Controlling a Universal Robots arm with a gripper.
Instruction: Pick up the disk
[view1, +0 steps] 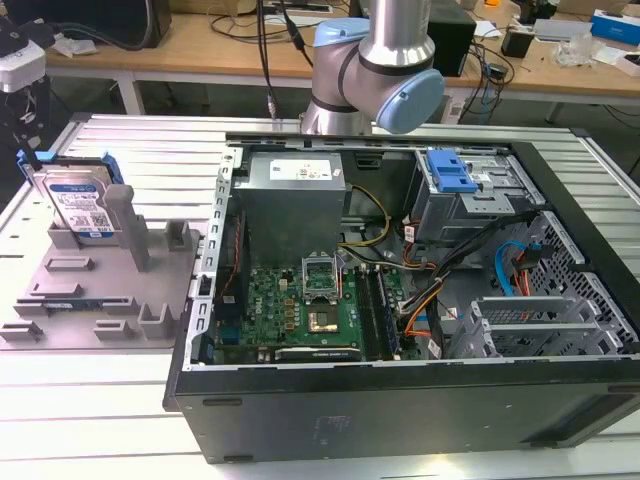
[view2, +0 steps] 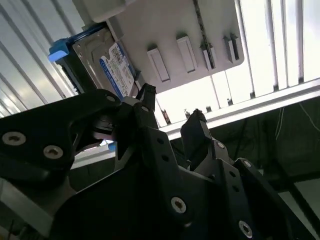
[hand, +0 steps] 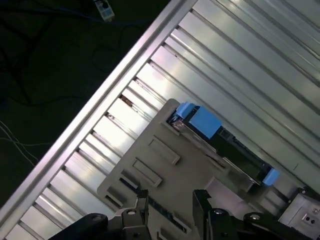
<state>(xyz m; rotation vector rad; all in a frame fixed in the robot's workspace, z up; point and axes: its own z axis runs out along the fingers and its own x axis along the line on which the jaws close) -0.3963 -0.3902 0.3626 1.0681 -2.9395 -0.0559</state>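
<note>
Your hand (hand: 170, 199) is open: in both wrist views the two fingertips (view2: 147, 93) stand apart with nothing between them. They are clear of the disk (view1: 80, 205), not touching it.

The disk stands on edge in a slot at the far corner of the grey fixture plate (view1: 90, 300), at the exterior view's left. Its label faces the camera and blue rails run along its sides. A grey post (view1: 121, 215) rises just beside it, on the exterior view's right. In the first wrist view you see the disk (hand: 226, 144) edge-on, with the hand over the plate's (hand: 150, 172) low slots.

The plate lies on the ribbed metal bench (view1: 150, 140), which has bare ribs around it. The bench (hand: 240, 65) edge runs close by the plate, with dark floor beyond. On the exterior view's right, the open computer case (view1: 400, 415) stands just beside the plate, its wall higher than the low slots.
</note>
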